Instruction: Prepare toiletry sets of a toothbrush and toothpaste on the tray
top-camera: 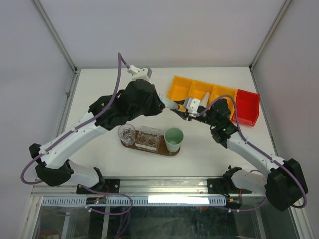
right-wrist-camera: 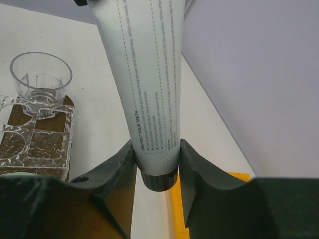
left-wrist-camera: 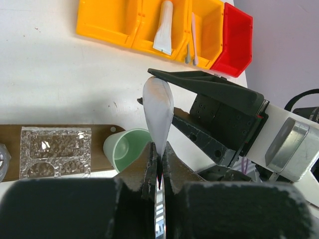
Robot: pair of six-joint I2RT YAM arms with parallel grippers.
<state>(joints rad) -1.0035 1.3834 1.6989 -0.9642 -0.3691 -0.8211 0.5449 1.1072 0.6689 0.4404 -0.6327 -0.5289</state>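
A white toothpaste tube hangs in the air between both arms, above the table between the yellow bin and the tray. My left gripper is shut on the tube's flat crimped end. My right gripper is shut on the same tube just above its dark cap, a finger against each side. The dark brown tray lies below, carrying a clear glass, a clear plastic insert and a mint-green cup. Another white tube and thin toothbrushes lie in the bin.
The yellow compartmented bin sits at the back right with a red bin joined to its right end. The right arm's black fingers are high above the table, behind the mint cup. White walls and metal posts frame the table.
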